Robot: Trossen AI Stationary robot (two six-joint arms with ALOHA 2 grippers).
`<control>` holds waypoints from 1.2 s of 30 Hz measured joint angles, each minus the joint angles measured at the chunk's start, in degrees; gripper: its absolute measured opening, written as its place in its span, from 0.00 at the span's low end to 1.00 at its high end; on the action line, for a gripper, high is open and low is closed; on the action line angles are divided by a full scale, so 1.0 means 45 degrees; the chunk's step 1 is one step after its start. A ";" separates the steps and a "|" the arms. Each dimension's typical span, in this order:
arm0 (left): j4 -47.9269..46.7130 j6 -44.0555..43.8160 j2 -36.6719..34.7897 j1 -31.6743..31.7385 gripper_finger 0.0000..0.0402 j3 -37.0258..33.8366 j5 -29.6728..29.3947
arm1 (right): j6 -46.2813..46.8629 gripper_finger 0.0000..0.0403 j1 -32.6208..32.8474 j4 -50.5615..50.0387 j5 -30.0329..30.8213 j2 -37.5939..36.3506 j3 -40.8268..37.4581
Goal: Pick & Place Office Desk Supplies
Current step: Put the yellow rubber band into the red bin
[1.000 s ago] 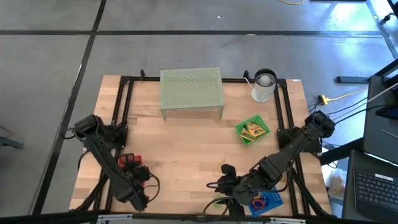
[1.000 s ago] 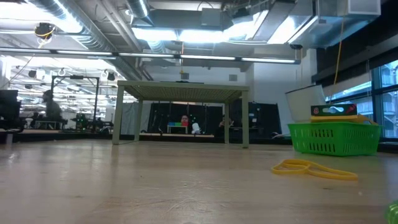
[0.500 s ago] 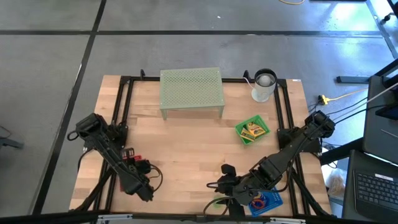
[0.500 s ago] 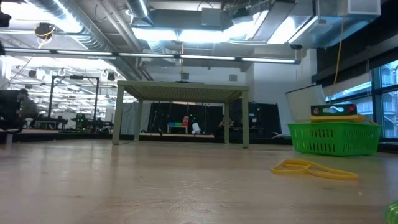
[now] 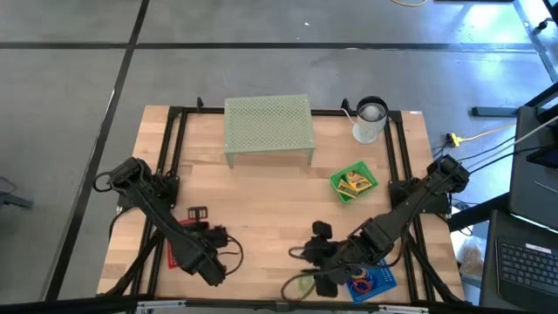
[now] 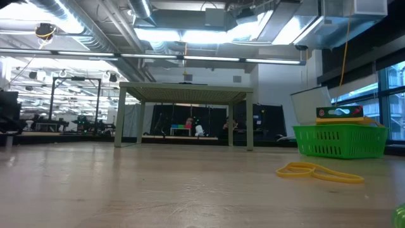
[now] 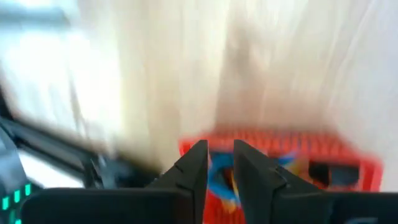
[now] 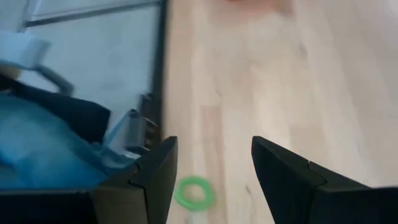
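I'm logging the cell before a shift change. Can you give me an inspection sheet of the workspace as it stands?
Surface: wooden table, mostly bare in the middle.
Job's things: green ring on the wood by the right gripper; yellow band lying flat; rings in the blue tray; items in the green tray and red tray.
Clutter: pale green mesh riser; white cup.
Grippers: left gripper nearly shut, over the red tray; right gripper open above the wood.
Cables: yellow cable right of the table.
Surroundings: hall with ceiling lights; people in the background.
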 joint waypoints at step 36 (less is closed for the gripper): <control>0.3048 -0.0492 0.0005 -0.0124 0.29 0.0440 -0.4274 | 0.1842 0.52 -0.3297 -0.3149 -0.2480 0.3463 -0.2114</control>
